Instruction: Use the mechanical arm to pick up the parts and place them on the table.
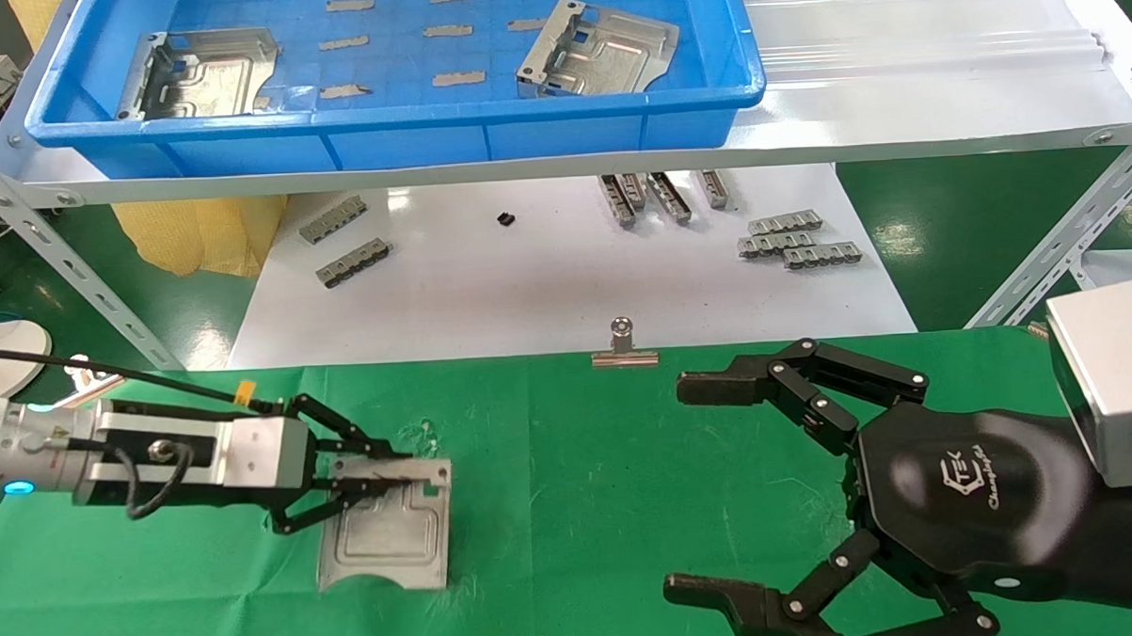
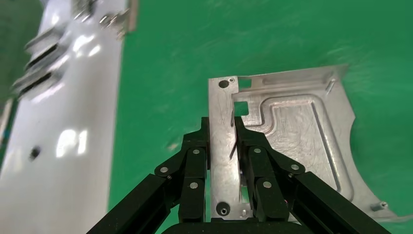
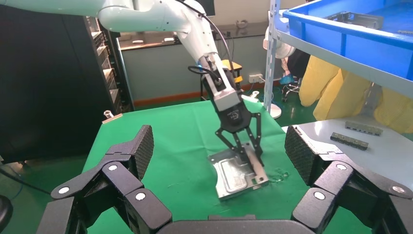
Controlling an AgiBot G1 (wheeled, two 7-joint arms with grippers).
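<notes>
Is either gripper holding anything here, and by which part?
The left gripper pinches the metal plate by its bent-up edge flange, on the green cloth. The right gripper is open, empty.

Three silvery stamped sheet-metal plates are showing: two [image 1: 204, 74] [image 1: 597, 50] lying in the one blue plastic bin [image 1: 400, 140] and one [image 1: 385, 527] resting on the green cloth worktop [image 1: 582, 506]. Seven thin flat grey strips [image 1: 458, 78] are lying in the bin. Nine small grey slotted bars [image 1: 353, 263] are sitting on the white board [image 1: 546, 281].
</notes>
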